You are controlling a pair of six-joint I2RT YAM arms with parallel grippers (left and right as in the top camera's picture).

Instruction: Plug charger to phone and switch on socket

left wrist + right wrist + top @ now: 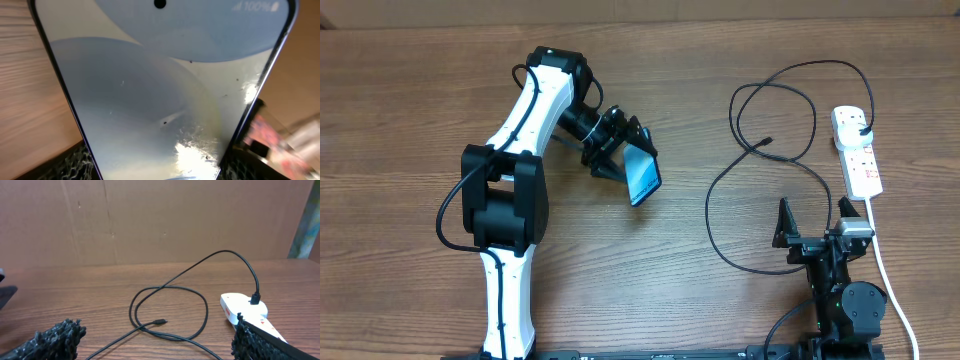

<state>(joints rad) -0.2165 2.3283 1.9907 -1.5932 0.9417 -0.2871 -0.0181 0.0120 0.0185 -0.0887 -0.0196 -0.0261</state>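
The phone (642,172) sits near the middle of the overhead view, tilted on edge with its lit blue screen filling the left wrist view. The left gripper (625,155) reaches in from its 11 o'clock side, fingers pinching it by both long edges. The charger (225,251) lies in loose loops at 3 o'clock, its connector tip (767,141) free on the table (410,90) and its plug seated in the socket (857,150) at 2 o'clock. The right gripper (815,225) is at 4 o'clock, fingers spread wide, holding nothing.

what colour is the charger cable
The charger cable is black; it shows best in the right wrist view.
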